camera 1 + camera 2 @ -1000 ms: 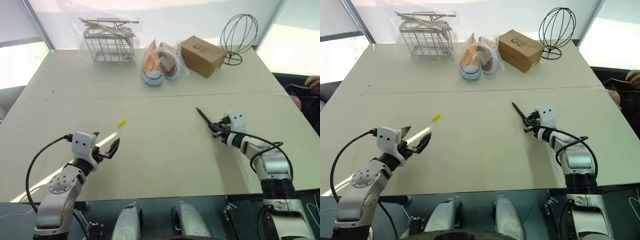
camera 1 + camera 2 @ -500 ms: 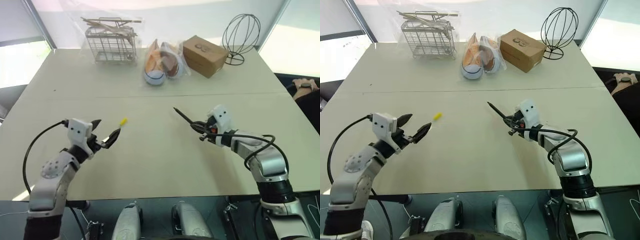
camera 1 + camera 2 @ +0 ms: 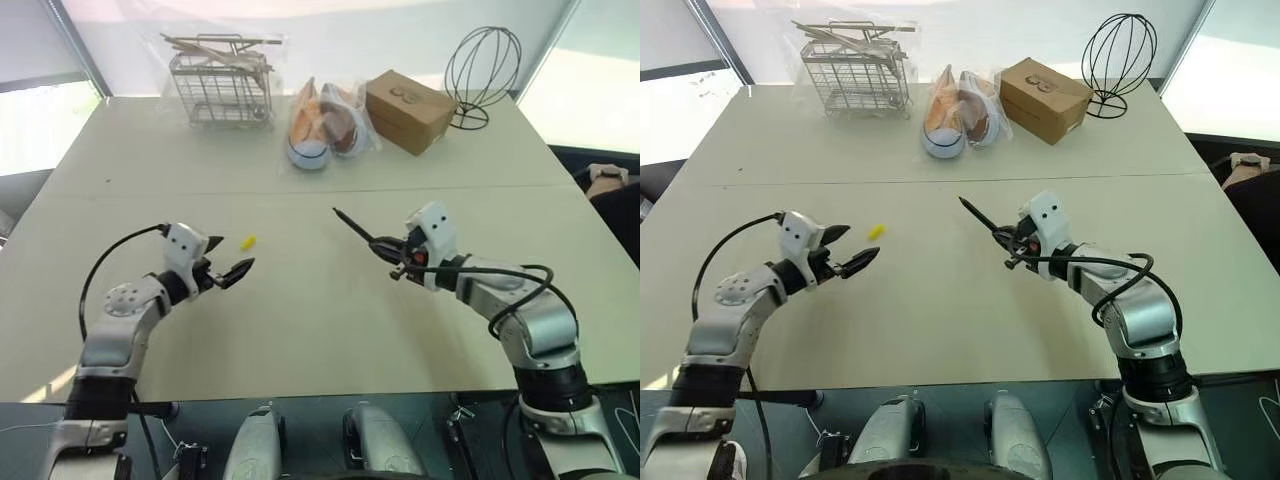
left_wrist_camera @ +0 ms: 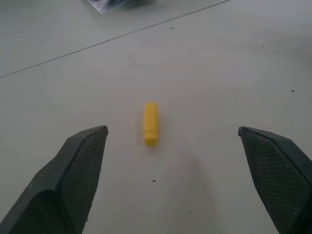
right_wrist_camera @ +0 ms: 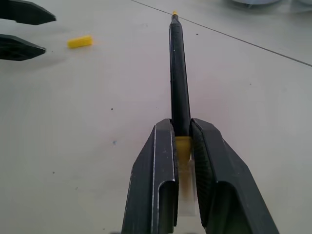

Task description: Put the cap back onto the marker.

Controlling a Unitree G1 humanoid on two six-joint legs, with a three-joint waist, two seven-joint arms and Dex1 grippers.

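1 of 2 pickups looked done: the right gripper (image 3: pixel 392 263) had its fingers clenched on the marker (image 3: pixel 356 228), held above the desk (image 3: pixel 320 320) with its tip toward the cap (image 3: pixel 247 241). That cap lay loose on the desk, just ahead of the left gripper (image 3: pixel 228 272), whose fingers stood released around nothing. Grasping the cap and pressing it onto the tip remained.

Matt table (image 3: pixel 330 310) — smooth yellow plastic cap (image 4: pixel 150 123), glossy black marker (image 5: pixel 179 78).
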